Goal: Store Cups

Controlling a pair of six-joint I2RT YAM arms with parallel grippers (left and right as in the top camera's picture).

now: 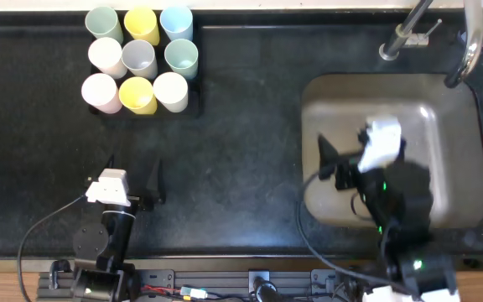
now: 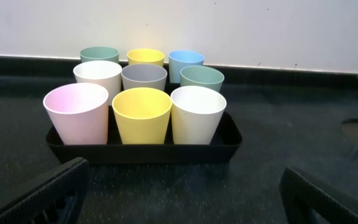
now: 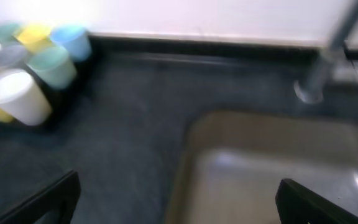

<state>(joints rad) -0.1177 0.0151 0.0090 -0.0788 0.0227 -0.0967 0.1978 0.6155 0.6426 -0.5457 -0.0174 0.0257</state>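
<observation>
We see nine cups (image 2: 144, 78) standing upright, mouths up, in three rows of three inside a black tray (image 2: 143, 153), each cup close against its neighbours. Reading the top view as a clock face, the tray sits at about ten o'clock on the dark bench (image 1: 241, 143), near the bench's far edge and the pale wall (image 2: 260, 25).

The far row holds a green cup (image 1: 103, 21), a yellow cup (image 1: 141, 23) and a blue cup (image 1: 176, 21). The middle row holds a white cup (image 1: 107, 54), a grey cup (image 1: 138, 57) and a second green cup (image 1: 180, 56). The near row holds a pink cup (image 1: 101, 91), a second yellow cup (image 1: 137, 94) and a second white cup (image 1: 171, 90).

The left hand (image 2: 185, 167) is between eight and nine o'clock, on the six o'clock side of the tray and well apart from it. It faces the cups, its fingers (image 2: 48, 193) spread wide with nothing between them.

The right hand (image 3: 178, 180) hangs at about three o'clock over the metal sink (image 1: 447, 117), which is sunk into the bench there. Its fingers are likewise apart and hold nothing. At about two o'clock, just beyond the sink's far rim, stands the faucet (image 1: 409, 29).
</observation>
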